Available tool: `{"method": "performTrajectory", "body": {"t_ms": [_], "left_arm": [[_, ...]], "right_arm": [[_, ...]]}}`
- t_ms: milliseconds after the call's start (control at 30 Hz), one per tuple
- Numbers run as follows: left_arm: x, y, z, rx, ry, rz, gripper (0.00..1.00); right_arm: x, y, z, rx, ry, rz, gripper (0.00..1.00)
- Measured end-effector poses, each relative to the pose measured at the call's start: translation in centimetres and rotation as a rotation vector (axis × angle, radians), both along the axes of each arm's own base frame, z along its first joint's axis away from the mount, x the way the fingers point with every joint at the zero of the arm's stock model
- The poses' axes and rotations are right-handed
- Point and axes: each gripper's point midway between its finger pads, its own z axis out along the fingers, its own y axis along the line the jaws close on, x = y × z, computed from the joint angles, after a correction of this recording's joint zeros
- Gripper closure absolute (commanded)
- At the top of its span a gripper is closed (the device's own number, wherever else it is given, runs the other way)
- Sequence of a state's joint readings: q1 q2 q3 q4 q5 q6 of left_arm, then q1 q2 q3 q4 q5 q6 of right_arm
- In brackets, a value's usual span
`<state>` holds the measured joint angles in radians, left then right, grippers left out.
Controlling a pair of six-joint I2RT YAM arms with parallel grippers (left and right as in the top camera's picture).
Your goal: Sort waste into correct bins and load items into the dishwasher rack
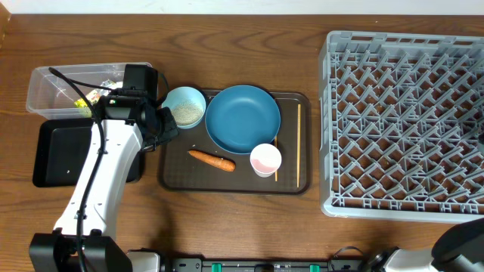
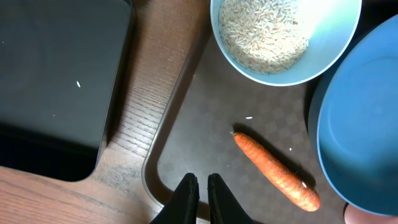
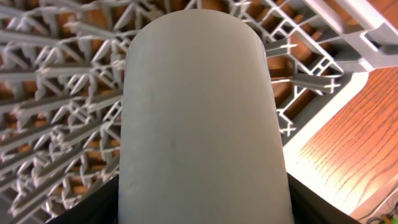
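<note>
carrot [image 1: 211,159] on serving tray [image 1: 175,179], rack [image 1: 404,121] at right

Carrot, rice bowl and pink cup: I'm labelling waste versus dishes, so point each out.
carrot [image 2: 273,171]: left wrist view, middle of its body.
small pale-blue bowl [image 2: 329,37]: left wrist view, bare inner wall on its right side.
pink cup [image 1: 265,159]: overhead view, its pink inside.

The wooden table [image 1: 227,45] carries a clear tub [image 1: 45,91] upper left, black tray [image 1: 60,155] below it, brown serving tray [image 1: 227,181] centre, grey rack [image 1: 401,121] right.

A pale cup [image 3: 199,124] hides the right pincer's fingers from its camera.
</note>
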<state>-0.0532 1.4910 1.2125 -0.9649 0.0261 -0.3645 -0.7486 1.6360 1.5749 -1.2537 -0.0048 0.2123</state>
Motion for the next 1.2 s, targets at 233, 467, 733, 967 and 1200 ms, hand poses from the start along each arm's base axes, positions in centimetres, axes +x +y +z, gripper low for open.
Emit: {"method": "performTrajectory", "body": {"t_ms": [233, 467, 733, 967, 1200], "left_arm": [[0.0, 0.0, 0.0, 0.0, 0.0, 0.0, 0.9], [0.0, 0.0, 0.0, 0.0, 0.0, 0.0, 0.9], [0.0, 0.0, 0.0, 0.0, 0.0, 0.0, 0.89], [0.0, 0.0, 0.0, 0.0, 0.0, 0.0, 0.89], [0.0, 0.0, 0.0, 0.001, 0.0, -0.001, 0.89]], "right_arm": [[0.4, -1.4, -3.1, 0.049, 0.05, -0.031, 0.59], [1.5, -2.0, -5.8, 0.092, 0.066, -0.03, 0.58], [2.0, -2.5, -6.5, 0.089, 0.059, -0.032, 0.53], [2.7, -3.2, -7.2, 0.076, 0.05, -0.033, 0.5], [2.8, -3.4, -7.8, 0.078, 0.058, -0.038, 0.48]]}}
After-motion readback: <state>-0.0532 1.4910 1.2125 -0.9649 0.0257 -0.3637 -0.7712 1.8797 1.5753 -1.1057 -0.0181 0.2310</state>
